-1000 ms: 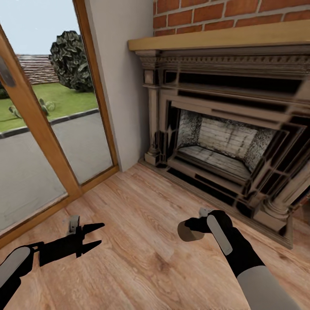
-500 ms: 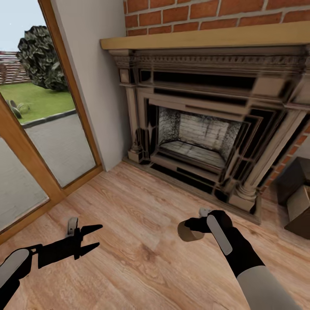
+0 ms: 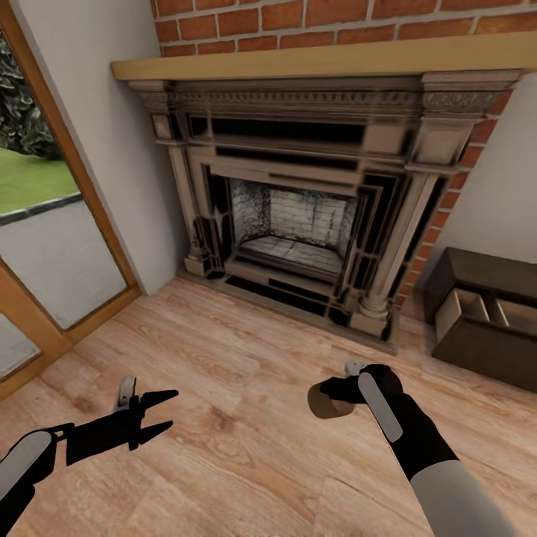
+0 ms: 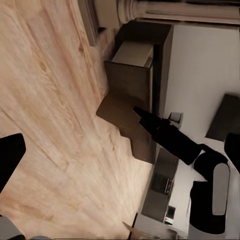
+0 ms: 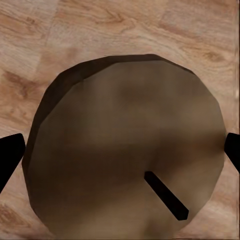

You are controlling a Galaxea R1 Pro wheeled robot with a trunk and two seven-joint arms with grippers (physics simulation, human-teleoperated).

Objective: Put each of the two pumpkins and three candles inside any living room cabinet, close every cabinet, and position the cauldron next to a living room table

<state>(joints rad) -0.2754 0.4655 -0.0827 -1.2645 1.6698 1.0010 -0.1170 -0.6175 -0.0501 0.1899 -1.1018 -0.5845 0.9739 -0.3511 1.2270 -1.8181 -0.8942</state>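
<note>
My right gripper is shut on a stubby beige-tan candle and holds it above the wood floor. In the right wrist view the candle shows its flat top and dark wick, with a black fingertip on either side. My left gripper hangs open over the floor with nothing between its fingers. The low dark-brown cabinet stands at the right against the wall, one front open onto a pale interior. The left wrist view also catches this cabinet and my right arm.
An ornate beige fireplace under a wooden mantel and brick wall stands straight ahead. Glass garden doors in a wood frame are at the left. Light wood-plank floor lies between me and the fireplace.
The whole view has swung to the right: the fireplace has slid left and the cabinet has come into sight. Both arms keep their pose, the candle still held.
</note>
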